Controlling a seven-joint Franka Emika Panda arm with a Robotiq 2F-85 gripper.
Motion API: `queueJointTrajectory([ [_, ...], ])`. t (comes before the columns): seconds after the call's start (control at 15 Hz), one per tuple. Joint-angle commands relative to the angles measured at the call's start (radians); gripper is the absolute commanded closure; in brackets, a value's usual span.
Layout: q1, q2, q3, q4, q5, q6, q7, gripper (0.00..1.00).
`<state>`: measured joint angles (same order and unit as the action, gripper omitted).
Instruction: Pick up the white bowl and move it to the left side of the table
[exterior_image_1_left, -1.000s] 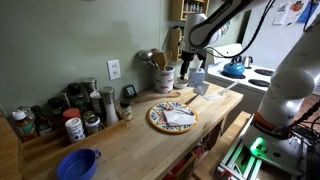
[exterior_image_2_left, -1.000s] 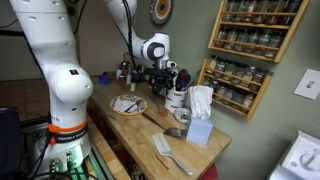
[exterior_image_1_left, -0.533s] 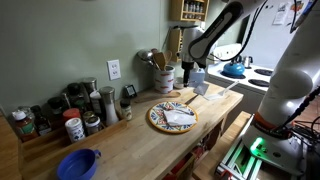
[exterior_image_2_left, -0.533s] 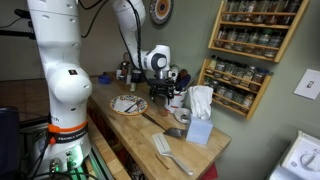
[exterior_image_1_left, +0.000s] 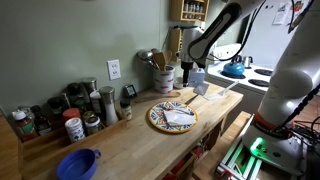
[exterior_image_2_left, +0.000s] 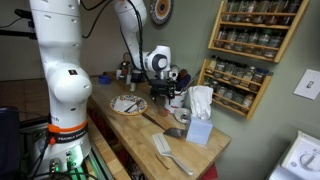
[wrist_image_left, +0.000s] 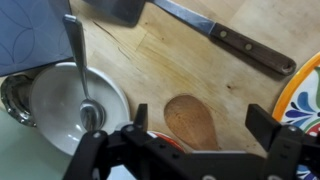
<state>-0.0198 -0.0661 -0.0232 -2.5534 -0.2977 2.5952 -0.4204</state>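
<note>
In the wrist view the jaws stand wide apart and hold nothing, their two dark fingers (wrist_image_left: 135, 120) low in the frame on either side of a wooden spoon (wrist_image_left: 190, 120) that lies flat on the surface (wrist_image_left: 150, 70); the white bowl (wrist_image_left: 70, 105) sits upright on the wood at about 9 o'clock from the jaws, just beside the nearer finger and outside the gap; a metal spoon (wrist_image_left: 78, 60) rests in the bowl with its handle leaning over the rim toward 12 o'clock; a spatula (wrist_image_left: 225, 38) with a dark handle lies at about 1 o'clock, well apart from the bowl; the edge of a colourful plate (wrist_image_left: 305, 95) shows at 3 o'clock; in an exterior view the arm (exterior_image_1_left: 215, 25) reaches down over the far end of the surface, beyond the plate (exterior_image_1_left: 172, 116), while a blue bowl (exterior_image_1_left: 78, 163) sits at the near end, well apart from it.
</note>
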Motion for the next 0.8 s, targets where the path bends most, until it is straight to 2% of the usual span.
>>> queueJointTrajectory([
  [0.0, -0.005, 0.092, -0.016, 0.035, -0.012, 0.122, -0.120, 0.00],
  [0.27, -0.035, 0.189, -0.031, 0.038, -0.033, 0.281, -0.233, 0.00],
  [0.73, -0.081, 0.289, -0.061, 0.061, -0.085, 0.414, -0.271, 0.00],
])
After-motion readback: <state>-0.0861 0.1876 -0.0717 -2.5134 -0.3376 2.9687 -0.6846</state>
